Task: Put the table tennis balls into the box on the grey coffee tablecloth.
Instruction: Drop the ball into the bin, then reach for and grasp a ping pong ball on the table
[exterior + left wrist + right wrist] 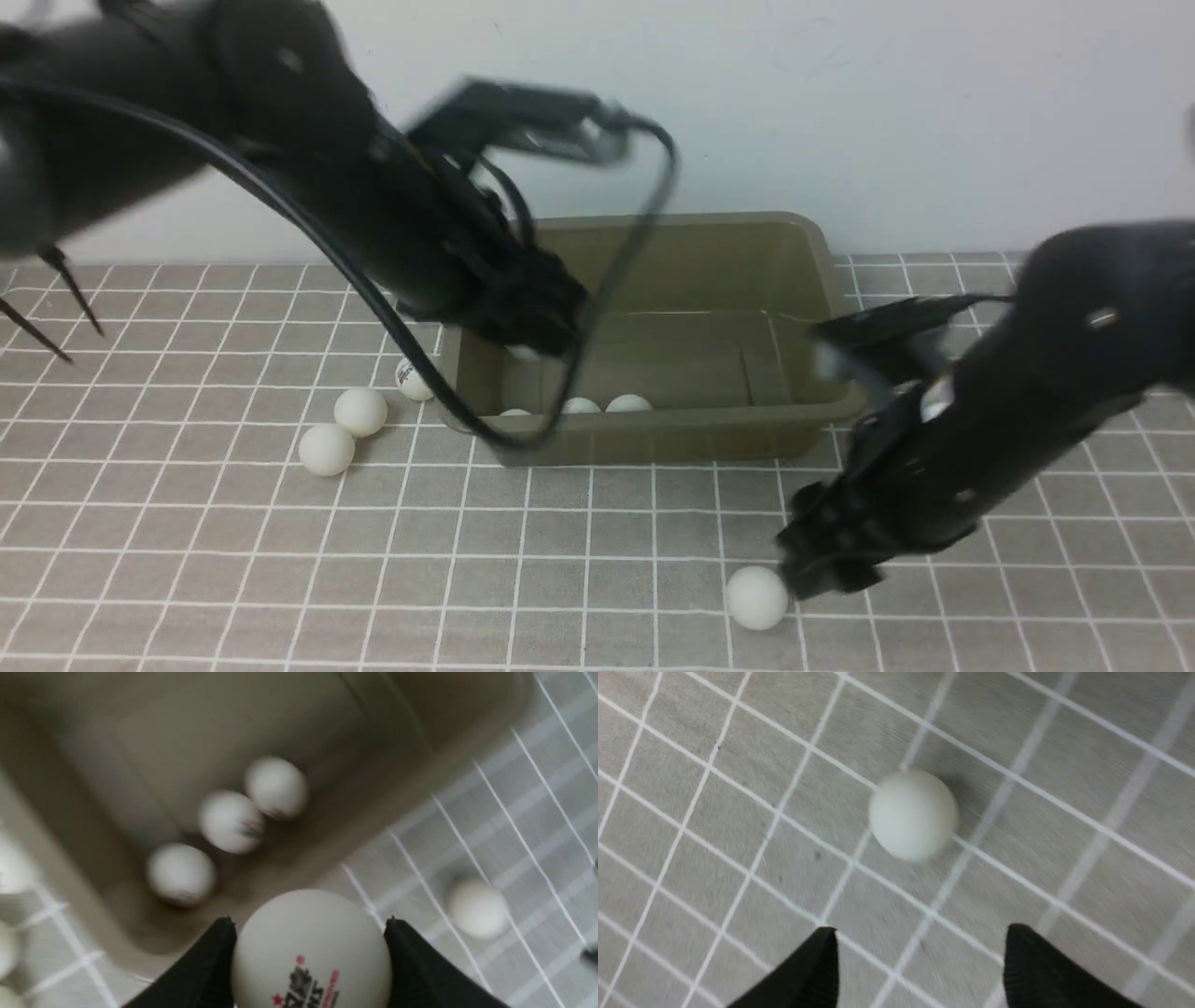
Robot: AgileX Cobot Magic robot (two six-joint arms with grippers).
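The left gripper (526, 349) clasps a logo-printed ball (310, 952) over the box (672, 224), centre frame. The right gripper (810, 571), jaws parted and empty, has a lone ball (756, 597) just to its left, lower centre.

Three balls (580, 406) lie in the box (709, 261), three more balls (360, 411) left of it, a lone ball (756, 597) before it

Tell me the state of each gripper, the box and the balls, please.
left gripper: shut on held ball, over the box
right gripper: open, empty, lone ball lying ahead of it
box: upright, holding three balls
loose balls: three, lying on the tablecloth left of the box
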